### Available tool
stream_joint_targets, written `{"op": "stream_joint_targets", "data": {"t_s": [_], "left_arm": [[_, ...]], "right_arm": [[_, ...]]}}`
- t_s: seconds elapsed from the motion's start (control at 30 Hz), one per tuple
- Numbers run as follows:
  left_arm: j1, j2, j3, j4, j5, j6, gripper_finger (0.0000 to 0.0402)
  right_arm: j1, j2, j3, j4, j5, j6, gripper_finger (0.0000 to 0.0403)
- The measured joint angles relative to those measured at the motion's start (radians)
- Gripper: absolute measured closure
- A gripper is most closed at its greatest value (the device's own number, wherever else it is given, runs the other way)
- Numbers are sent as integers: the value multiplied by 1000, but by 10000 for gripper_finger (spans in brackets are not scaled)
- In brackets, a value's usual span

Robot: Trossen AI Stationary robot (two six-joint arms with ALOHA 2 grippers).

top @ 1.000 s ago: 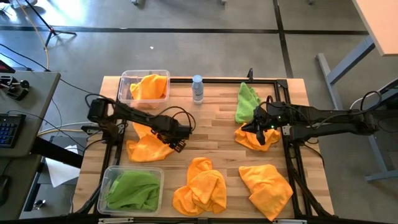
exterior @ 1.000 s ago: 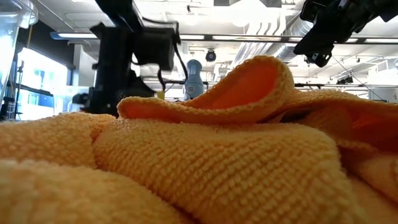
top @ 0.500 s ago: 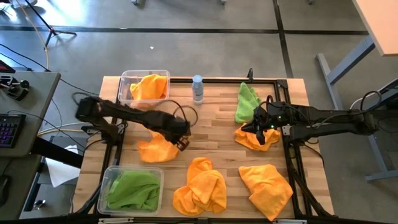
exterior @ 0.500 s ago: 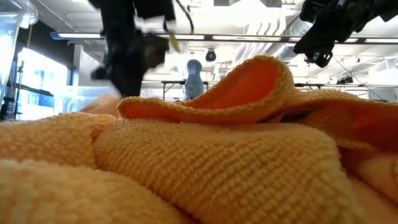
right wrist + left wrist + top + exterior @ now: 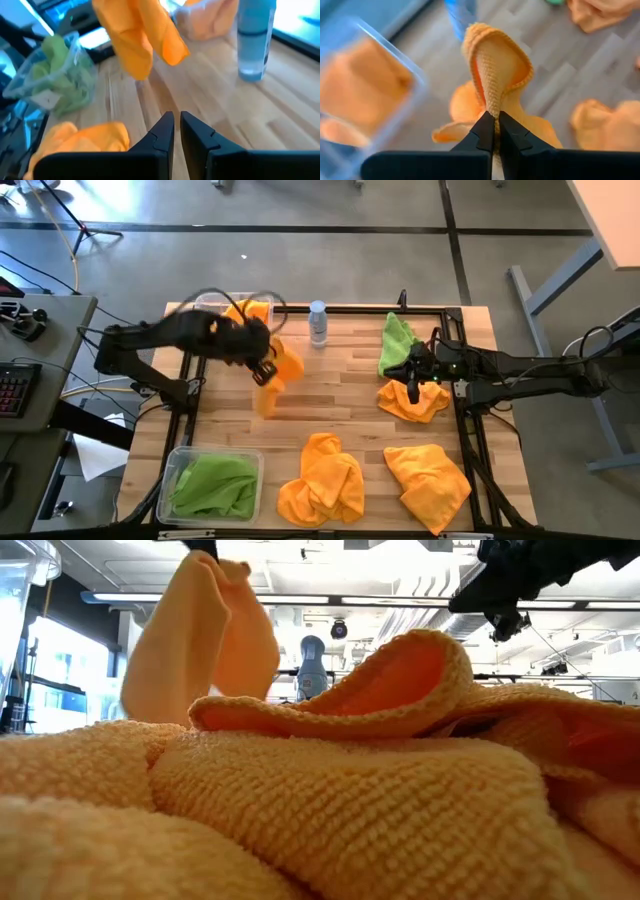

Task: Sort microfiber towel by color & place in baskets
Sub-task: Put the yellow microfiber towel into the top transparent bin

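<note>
My left gripper (image 5: pixel 264 370) hangs above the table's far left part, shut on an orange microfiber towel (image 5: pixel 272 380), close to the far-left basket (image 5: pixel 205 308), which holds an orange towel. The near-left basket (image 5: pixel 180 460) holds green towels. At the right, my right gripper (image 5: pixel 413 378) hovers shut with nothing in it, over an orange towel (image 5: pixel 408 404) lying on the table and beside a green towel (image 5: pixel 397 343). Two more orange towels (image 5: pixel 322 480) (image 5: pixel 430 475) lie near the front edge. My left gripper pinches a fold of the orange towel (image 5: pixel 492 107) between its two fingertips (image 5: pixel 484 131). The fold loops out beyond the fingers. The rest of the towel (image 5: pixel 200 640) hangs slack below the gripper, clear of the table.
A small clear water bottle (image 5: pixel 318 323) stands at the far edge between the far-left basket and the green towel. A black frame rail (image 5: pixel 460 430) runs along the table's right side. Bare wood (image 5: pixel 330 390) lies between the two arms.
My left gripper has shut on the orange towel lying at the table's left middle, then risen and gone toward the far-left basket. The towel has come off the table and now hangs clear. My right gripper has drawn slightly toward the far edge.
</note>
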Motion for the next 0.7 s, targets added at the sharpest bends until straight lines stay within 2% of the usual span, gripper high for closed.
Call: {"op": "stream_joint_targets", "data": {"t_s": [0.13, 0.3, 0.5, 0.7], "left_arm": [[81, 20, 208, -131, -105, 151, 401], [232, 26, 381, -141, -158, 410, 401], [432, 23, 427, -142, -187, 676, 401], [617, 29, 414, -136, -124, 855, 401]], "right_arm": [[0, 14, 0, 46, 52, 41, 375], [0, 53, 0, 51, 114, 79, 375], [0, 116, 0, 52, 127, 129, 375], [0, 161, 0, 52, 170, 218, 375]]}}
